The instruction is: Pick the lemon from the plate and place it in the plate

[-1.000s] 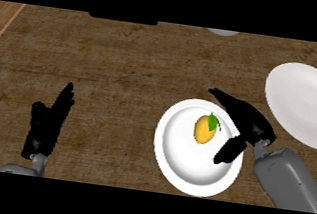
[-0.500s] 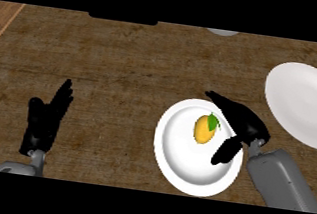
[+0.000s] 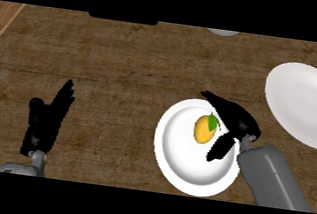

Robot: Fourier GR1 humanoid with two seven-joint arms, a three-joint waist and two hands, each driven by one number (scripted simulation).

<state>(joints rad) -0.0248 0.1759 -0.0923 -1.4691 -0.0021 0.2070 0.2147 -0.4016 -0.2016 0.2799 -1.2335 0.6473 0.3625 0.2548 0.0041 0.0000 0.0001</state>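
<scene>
Looking down in the head view: brown wood-grain worktop carried two white plates. Near plate sat at lower centre-right; far plate sat to its upper right, close to the worktop's right edge, the two apart with a strip of worktop between them.

Lemon lay on the near plate, in its upper half, right of the plate's centre. Yellow-orange body, with a small green leaf at its upper right.

Right robot hand was over the near plate's upper right rim, grey forearm coming in from the lower edge. Fingers curved in an arc above and to the right of the lemon; thumb pointed down over the plate, just right of the lemon. Hand was cupped beside the lemon, not clamped on it; counted it as open. Contact with the lemon's right side: could not tell, black on leaf overlapped there. Lemon rested on the plate, not lifted.

Left robot hand was at the lower left, well apart from both plates, open, fingers straight and pointing up-right, holding nothing.

Top edge: a dark object and a pale round one, both cut off, unidentifiable.
</scene>
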